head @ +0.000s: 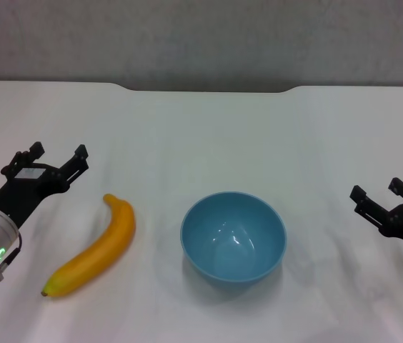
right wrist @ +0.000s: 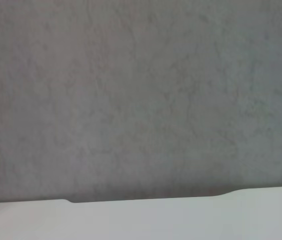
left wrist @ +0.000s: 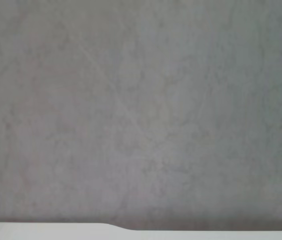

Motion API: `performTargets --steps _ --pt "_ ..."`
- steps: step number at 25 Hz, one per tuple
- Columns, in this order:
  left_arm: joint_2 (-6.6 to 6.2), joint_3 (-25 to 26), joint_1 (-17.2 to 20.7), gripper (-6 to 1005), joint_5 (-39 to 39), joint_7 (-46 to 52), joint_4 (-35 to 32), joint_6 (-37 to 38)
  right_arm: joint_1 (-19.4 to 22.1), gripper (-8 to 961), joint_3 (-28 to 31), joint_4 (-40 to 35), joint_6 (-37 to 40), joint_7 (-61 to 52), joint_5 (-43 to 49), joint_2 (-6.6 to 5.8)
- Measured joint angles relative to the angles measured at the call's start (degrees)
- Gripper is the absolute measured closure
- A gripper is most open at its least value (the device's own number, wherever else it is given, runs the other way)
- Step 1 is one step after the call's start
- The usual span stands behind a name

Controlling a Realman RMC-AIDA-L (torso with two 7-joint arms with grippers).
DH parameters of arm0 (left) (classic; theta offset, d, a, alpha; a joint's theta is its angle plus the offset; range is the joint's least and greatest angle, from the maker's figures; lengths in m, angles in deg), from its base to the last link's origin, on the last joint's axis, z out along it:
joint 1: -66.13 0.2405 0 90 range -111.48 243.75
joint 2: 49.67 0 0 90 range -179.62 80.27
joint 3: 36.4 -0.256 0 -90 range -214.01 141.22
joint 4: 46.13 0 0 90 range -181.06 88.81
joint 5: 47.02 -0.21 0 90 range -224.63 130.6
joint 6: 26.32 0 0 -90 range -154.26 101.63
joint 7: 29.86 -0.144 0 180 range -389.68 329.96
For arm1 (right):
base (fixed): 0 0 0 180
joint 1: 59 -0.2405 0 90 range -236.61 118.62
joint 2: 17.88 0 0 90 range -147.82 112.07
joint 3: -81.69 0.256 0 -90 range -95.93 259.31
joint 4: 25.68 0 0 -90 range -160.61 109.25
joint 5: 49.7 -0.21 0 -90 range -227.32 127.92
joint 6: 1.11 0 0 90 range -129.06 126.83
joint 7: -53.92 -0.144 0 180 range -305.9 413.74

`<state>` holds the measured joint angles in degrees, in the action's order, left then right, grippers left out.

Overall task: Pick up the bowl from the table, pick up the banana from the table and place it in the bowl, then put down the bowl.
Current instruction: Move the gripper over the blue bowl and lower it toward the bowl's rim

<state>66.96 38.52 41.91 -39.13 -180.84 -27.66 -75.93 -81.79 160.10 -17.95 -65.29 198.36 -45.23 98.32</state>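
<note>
The light-blue bowl (head: pixel 234 236) stands upright and empty on the white table (head: pixel 201 128), near the middle front. The yellow-orange banana (head: pixel 96 249) lies to its left, stem end toward the back. My left gripper (head: pixel 59 152) is open and empty, above the table to the left of the banana. My right gripper (head: pixel 379 189) is open and empty, to the right of the bowl and apart from it. Both wrist views show only the grey wall and a strip of the table's back edge (right wrist: pixel 181 215).
A grey wall (head: pixel 201 36) runs behind the table's notched back edge (head: pixel 209 89). The same wall fills the left wrist view (left wrist: pixel 141 110). Bare white tabletop lies between the bowl and my right gripper.
</note>
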Motion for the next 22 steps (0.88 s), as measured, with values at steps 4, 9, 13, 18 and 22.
performTargets --steps 4,9,13,18,22 --pt "0.09 -0.1 0.0 89 0.0 -0.2 0.0 0.0 -0.1 46 -0.6 0.0 0.1 -0.1 0.2 -0.01" --pt "0.09 0.2 0.1 90 0.2 -0.2 -0.2 0.1 -0.2 47 -1.1 0.3 1.2 -0.1 0.1 -0.01" --pt "0.06 0.2 0.7 90 0.3 -0.1 -0.2 0.4 -0.2 47 -2.8 2.5 4.9 -2.7 0.5 -0.49" --pt "-0.08 0.3 0.9 90 0.2 0.2 -0.1 1.6 -0.3 48 -5.9 9.1 12.4 -10.1 4.5 -1.63" --pt "-0.10 0.1 0.9 91 0.1 0.0 -0.2 2.8 -0.3 47 -5.1 17.2 20.5 -20.7 15.2 -3.55"
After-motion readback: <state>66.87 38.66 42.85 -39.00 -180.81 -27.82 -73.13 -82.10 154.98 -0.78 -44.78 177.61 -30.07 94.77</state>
